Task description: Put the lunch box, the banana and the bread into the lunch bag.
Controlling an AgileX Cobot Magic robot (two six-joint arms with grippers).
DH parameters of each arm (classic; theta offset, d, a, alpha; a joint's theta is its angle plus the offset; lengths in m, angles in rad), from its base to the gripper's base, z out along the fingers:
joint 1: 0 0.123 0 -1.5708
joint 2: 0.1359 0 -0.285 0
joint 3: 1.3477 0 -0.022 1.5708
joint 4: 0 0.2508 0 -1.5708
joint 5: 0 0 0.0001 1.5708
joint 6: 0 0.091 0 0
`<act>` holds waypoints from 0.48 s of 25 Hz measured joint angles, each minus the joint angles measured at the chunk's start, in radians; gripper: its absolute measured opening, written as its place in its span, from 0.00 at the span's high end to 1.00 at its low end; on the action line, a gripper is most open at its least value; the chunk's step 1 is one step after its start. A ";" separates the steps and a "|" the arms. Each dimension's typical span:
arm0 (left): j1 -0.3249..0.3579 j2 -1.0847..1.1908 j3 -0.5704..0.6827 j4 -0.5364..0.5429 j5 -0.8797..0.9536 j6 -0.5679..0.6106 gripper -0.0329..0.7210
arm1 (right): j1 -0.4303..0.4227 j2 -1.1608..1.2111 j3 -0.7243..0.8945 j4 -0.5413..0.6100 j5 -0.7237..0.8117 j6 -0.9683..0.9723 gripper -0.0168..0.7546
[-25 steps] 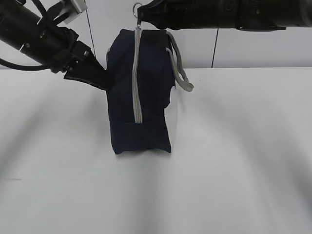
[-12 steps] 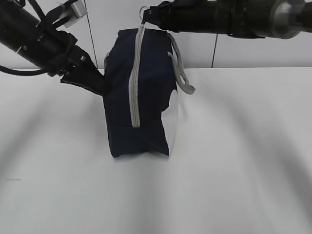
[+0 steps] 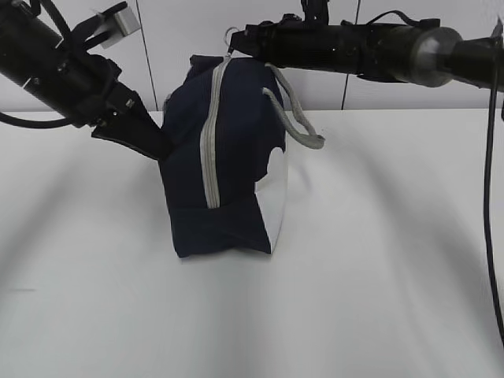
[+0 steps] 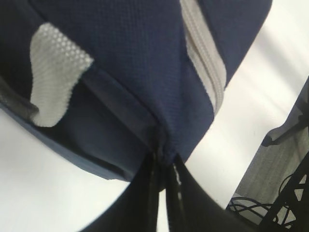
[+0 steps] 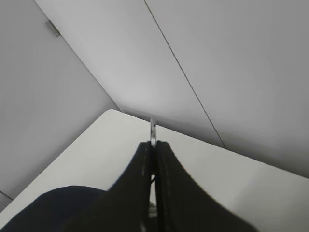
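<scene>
The navy lunch bag [image 3: 228,150] stands upright in the middle of the table, its grey zipper [image 3: 209,134] running down the near side and closed. My left gripper [image 3: 157,146] is shut on a pinch of the bag's fabric [image 4: 166,154] at its left side. My right gripper [image 3: 236,39] is shut on the metal ring of the zipper pull [image 5: 153,130] at the bag's top. A grey webbing handle [image 3: 295,114] hangs off the right. The lunch box, the banana and the bread are out of view.
The white table [image 3: 378,260] spreads around the bag, with a white wall behind it. Cables and a dark frame [image 4: 280,193] show beyond the table edge in the left wrist view.
The bag's top has leaned to the right and its base has shifted left. The right arm has dropped lower and drawn back to the right, still on the ring; the left gripper has moved slightly left.
</scene>
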 joint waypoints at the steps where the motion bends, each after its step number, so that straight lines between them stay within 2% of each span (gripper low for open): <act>1: 0.000 0.000 0.000 0.005 -0.002 0.000 0.98 | 0.000 0.008 -0.010 -0.005 -0.002 0.013 0.97; 8: 0.000 0.000 0.000 0.003 0.002 -0.022 0.97 | -0.006 0.030 -0.042 -0.069 -0.053 0.055 0.97; 12: 0.000 0.000 -0.027 0.001 0.020 -0.075 0.91 | -0.008 0.035 -0.064 -0.106 -0.071 0.078 0.97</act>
